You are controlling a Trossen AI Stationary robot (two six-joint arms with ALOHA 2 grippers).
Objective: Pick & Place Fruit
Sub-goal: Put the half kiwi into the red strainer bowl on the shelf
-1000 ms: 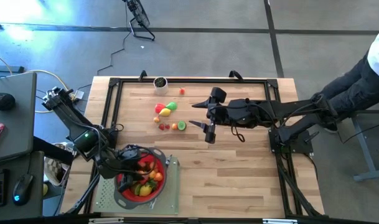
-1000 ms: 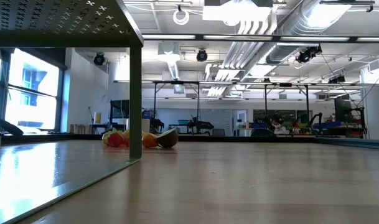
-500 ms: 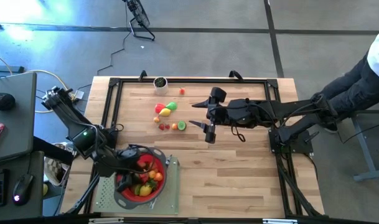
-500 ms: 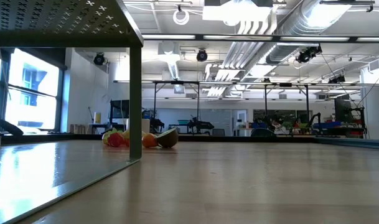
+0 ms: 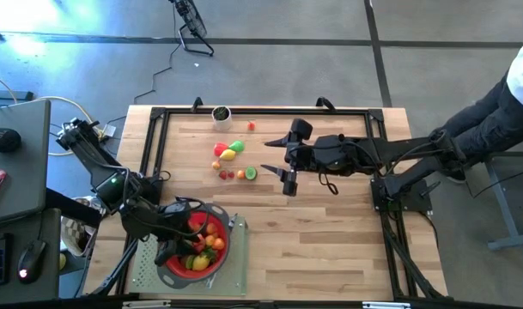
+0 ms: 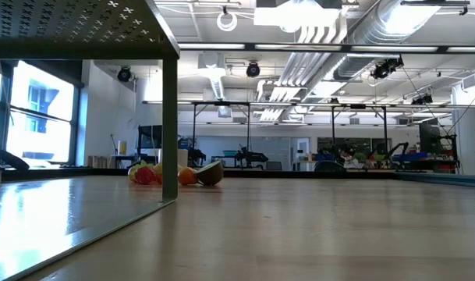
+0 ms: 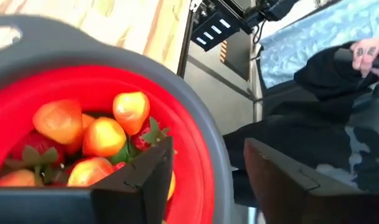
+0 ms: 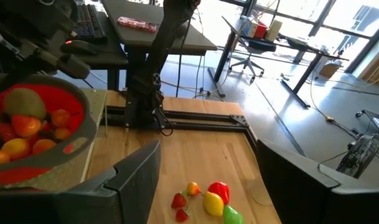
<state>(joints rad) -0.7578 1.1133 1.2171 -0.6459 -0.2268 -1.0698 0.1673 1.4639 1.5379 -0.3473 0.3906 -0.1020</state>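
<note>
The red strainer with a grey rim holds several toy fruits, orange, red and yellow. My left gripper hovers above the strainer's left part, open, with nothing between its fingers. More fruit lies loose on the wooden table near its far side: a red, yellow and green cluster, plus small red and green pieces. My right gripper hangs open over the table's middle, to the right of that fruit, and is empty.
The strainer rests on a grey perforated mat at the table's near left corner. A small white cup and one red piece sit by the far edge. A person stands beyond the table's right side. Bare wood lies near right.
My left gripper has tipped its fingers upward over the strainer and drawn back a little toward the table's left edge. The fruits in the strainer and on the table lie as before.
</note>
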